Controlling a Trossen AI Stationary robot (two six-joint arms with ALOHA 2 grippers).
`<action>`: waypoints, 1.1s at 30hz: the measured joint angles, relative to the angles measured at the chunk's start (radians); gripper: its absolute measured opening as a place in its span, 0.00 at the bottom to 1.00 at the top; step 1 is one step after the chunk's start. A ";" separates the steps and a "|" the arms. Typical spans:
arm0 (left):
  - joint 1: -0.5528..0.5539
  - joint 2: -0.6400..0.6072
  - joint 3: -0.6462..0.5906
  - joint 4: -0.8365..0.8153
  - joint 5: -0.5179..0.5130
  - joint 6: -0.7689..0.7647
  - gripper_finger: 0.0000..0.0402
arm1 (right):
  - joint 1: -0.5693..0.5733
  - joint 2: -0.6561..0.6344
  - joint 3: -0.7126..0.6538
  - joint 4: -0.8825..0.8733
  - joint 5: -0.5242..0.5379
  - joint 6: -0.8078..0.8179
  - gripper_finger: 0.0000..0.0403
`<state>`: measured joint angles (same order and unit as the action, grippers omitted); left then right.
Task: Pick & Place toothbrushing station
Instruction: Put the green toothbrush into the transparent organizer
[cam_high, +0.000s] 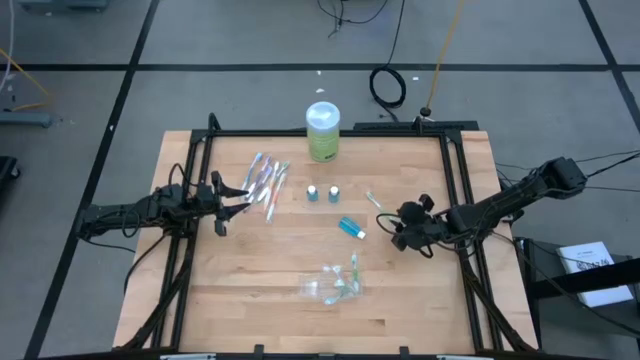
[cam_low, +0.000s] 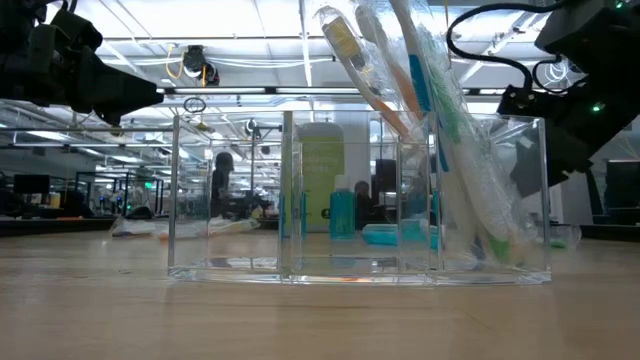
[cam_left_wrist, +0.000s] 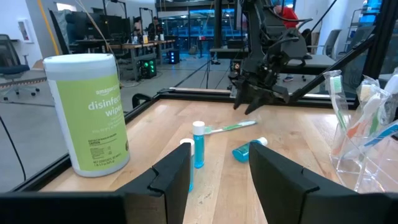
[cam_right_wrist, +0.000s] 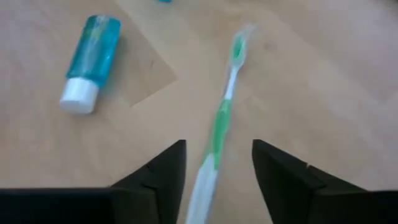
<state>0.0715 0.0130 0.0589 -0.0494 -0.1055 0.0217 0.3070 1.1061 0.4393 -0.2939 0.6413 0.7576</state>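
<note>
Wooden tabletop, lab behind. Right gripper (cam_right_wrist: 214, 165) sits spread over the green toothbrush (cam_right_wrist: 219, 121), centre-right in the high view, nothing pinched. It looks light, thin and wrapped, so probably slippery; I'd grab mid-handle. Tube (cam_right_wrist: 90, 61) lies beside it. Left gripper (cam_left_wrist: 217, 177) waits spread at the left.

**Right arm low, both grippers' fingers parted**

Left dark two-finger gripper (cam_high: 232, 194) reaches in from the table's left edge, arm stretched nearly flat, fingers (cam_left_wrist: 171, 174) spread apart. Right dark two-finger gripper (cam_high: 398, 232) comes in from the right edge, wrist angled downward, fingers (cam_right_wrist: 163, 167) parted, close above the tabletop.
</note>
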 joint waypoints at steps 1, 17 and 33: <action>0.000 0.000 0.000 0.000 0.000 0.000 0.41 | -0.014 0.000 0.000 0.008 0.007 -0.024 0.47; 0.000 0.000 0.000 0.000 0.000 0.000 0.41 | -0.295 0.178 0.002 0.217 -0.257 -0.253 0.49; 0.000 0.000 0.000 0.000 0.000 0.000 0.41 | -0.325 0.332 0.006 0.314 -0.293 -0.270 0.35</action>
<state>0.0715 0.0128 0.0589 -0.0494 -0.1055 0.0219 -0.0177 1.4386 0.4453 0.0204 0.3481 0.4877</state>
